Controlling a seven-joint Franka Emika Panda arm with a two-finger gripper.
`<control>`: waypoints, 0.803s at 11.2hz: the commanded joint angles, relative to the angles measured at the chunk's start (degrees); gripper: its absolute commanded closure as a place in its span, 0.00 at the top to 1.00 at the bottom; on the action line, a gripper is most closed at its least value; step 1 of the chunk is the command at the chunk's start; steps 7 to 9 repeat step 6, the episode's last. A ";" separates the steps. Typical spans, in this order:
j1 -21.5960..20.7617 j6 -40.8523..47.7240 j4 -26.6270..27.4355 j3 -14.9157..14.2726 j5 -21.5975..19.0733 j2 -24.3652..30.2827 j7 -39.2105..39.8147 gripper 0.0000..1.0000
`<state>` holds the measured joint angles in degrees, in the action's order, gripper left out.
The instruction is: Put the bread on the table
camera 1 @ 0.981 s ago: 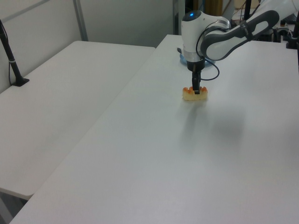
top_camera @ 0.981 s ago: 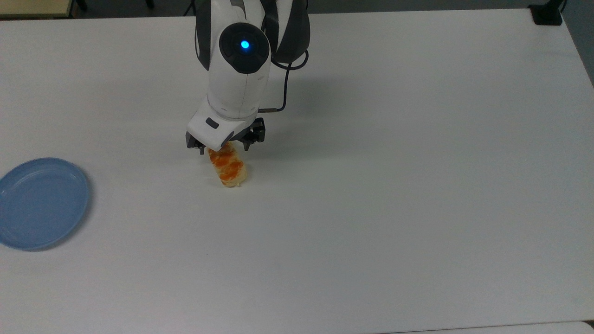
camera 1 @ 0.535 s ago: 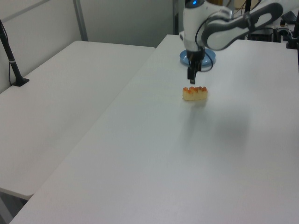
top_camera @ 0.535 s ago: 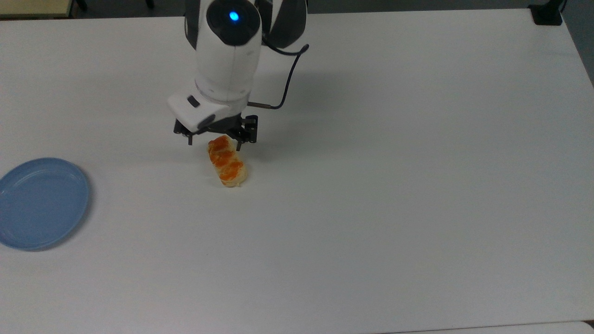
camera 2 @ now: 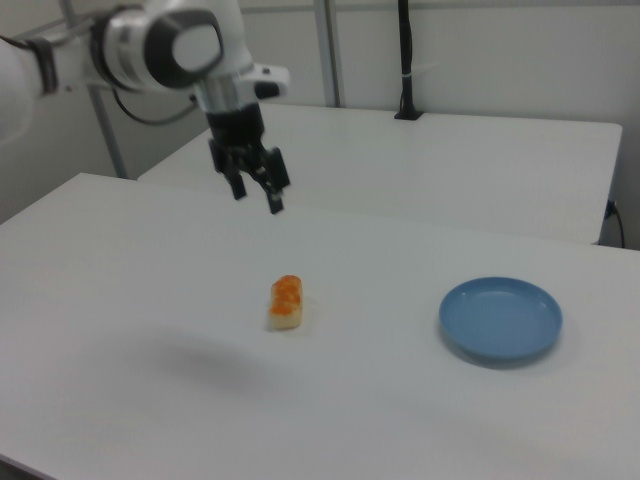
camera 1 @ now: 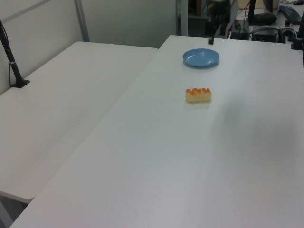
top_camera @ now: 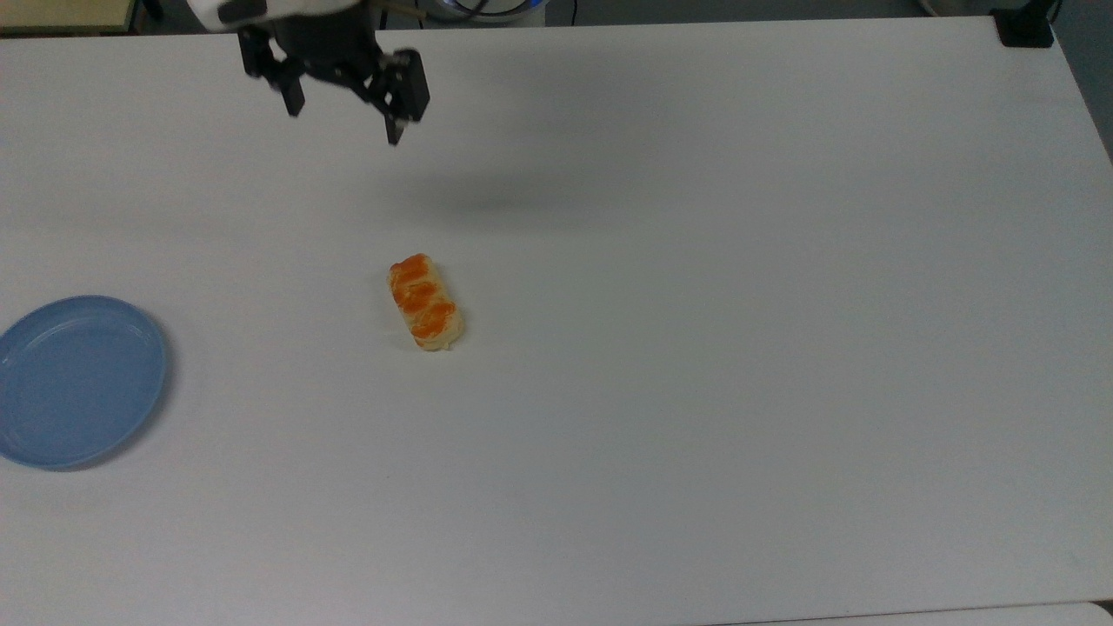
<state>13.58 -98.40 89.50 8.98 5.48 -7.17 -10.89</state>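
Bread task looks done. Table (top_camera: pixel 739 348) bare around the drop spot; blue plate (top_camera: pixel 74 380) sits well apart at the top view's left edge. Gripper (top_camera: pixel 343 109) has lifted clear since a second ago — it was right over the bun then — jaws spread, holding nothing. Bread (top_camera: pixel 424 302) rests flat mid-table, unmoved by the retreat — release was clean.
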 commanded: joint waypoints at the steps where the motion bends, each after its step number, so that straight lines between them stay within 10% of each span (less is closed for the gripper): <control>1: -1.36 5.76 1.64 -3.09 -4.51 6.62 2.18 1.00; 9: -6.28 5.42 3.93 -6.61 -4.86 10.16 4.98 1.00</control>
